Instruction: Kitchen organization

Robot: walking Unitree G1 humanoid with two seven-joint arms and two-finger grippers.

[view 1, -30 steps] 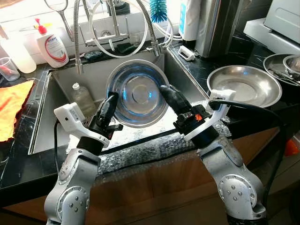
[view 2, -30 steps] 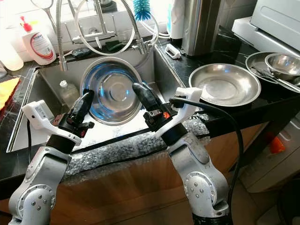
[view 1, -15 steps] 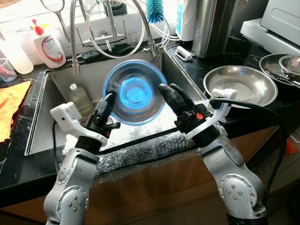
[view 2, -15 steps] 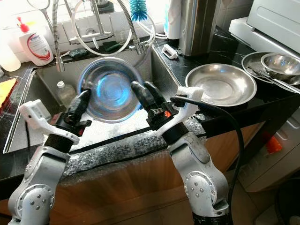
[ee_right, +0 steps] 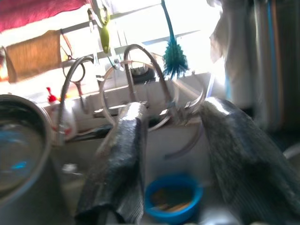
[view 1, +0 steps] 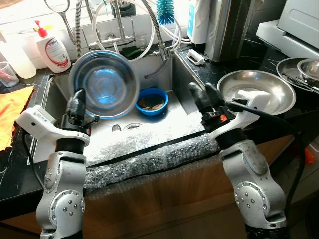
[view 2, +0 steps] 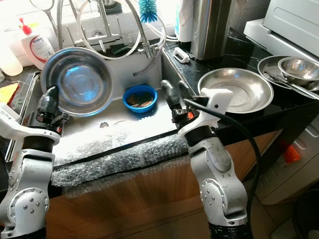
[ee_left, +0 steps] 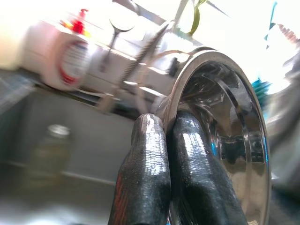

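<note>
A steel bowl [view 1: 102,83] is held upright over the left side of the sink, its hollow facing me. My left gripper [view 1: 76,104] is shut on the bowl's rim [ee_left: 185,79] at its lower left, one finger [ee_left: 145,159] on each side of the metal. My right gripper [view 1: 205,95] stands open above the sink's right front corner, apart from the bowl, with nothing between its fingers [ee_right: 123,154]. A small blue bowl [view 1: 151,101] with scraps in it sits on the sink floor.
A wide steel pan [view 1: 259,89] lies on the black counter at the right, more steel dishes [view 1: 299,69] behind it. Bubble wrap [view 1: 149,159] covers the sink's front edge. Faucet hoses [view 1: 119,30], a soap bottle [view 1: 52,50] and an orange cloth [view 1: 12,112] stand around the sink.
The steel bowl has moved left and up with my left gripper, uncovering the blue bowl. My right gripper let go of the bowl and drew back to the right.
</note>
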